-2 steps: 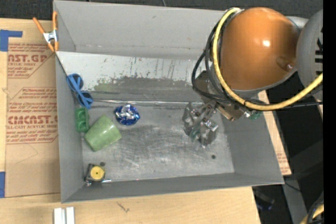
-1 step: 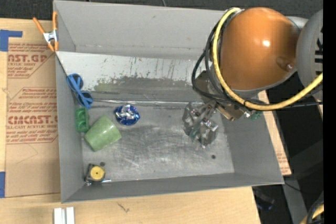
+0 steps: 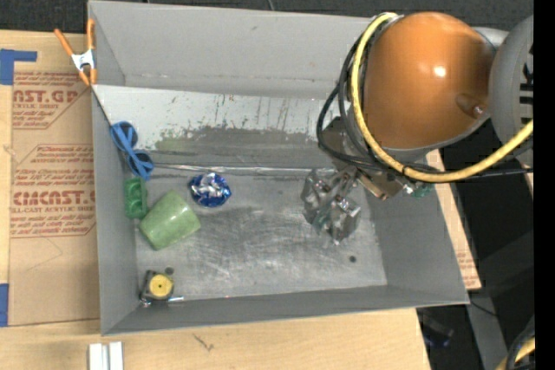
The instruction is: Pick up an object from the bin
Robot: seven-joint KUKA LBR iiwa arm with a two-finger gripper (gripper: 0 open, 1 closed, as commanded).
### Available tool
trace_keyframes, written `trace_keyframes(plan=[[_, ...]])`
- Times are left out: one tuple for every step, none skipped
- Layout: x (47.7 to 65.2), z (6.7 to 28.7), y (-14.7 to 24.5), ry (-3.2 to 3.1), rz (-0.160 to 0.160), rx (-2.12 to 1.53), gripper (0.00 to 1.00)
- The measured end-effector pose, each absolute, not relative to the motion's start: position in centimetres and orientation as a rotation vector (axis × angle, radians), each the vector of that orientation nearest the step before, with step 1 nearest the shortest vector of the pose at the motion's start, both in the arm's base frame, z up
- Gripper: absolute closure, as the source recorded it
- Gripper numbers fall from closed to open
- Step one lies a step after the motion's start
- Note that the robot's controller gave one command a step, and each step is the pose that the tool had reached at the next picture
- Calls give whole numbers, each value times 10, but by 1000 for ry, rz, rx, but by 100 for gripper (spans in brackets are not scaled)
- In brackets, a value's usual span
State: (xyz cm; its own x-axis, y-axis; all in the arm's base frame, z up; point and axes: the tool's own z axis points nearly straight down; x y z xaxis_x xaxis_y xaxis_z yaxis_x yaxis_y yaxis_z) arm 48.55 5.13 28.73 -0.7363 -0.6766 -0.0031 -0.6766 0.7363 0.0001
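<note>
My gripper [image 3: 330,206] hangs low over the bare floor in the right half of the bin, under the arm's orange cover. The nearest loose thing is a small blue-and-white crumpled ball [image 3: 210,190], well to its left near the bin's middle. Further left a pale green cup [image 3: 170,220] lies on its side.
A blue looped tool [image 3: 129,148] and a small dark green piece [image 3: 134,197] lie against the left wall. A yellow round tape measure [image 3: 159,286] sits in the front left corner. Bare floor stretches between the ball and the gripper.
</note>
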Motion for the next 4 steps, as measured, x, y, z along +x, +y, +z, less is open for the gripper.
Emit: trace_keyframes(plan=[[485, 287, 51, 2925, 2, -1140, 100], [485, 287, 51, 2924, 2, -1140, 100], [485, 287, 51, 2924, 2, -1140, 100], [485, 287, 51, 2924, 2, -1140, 100]])
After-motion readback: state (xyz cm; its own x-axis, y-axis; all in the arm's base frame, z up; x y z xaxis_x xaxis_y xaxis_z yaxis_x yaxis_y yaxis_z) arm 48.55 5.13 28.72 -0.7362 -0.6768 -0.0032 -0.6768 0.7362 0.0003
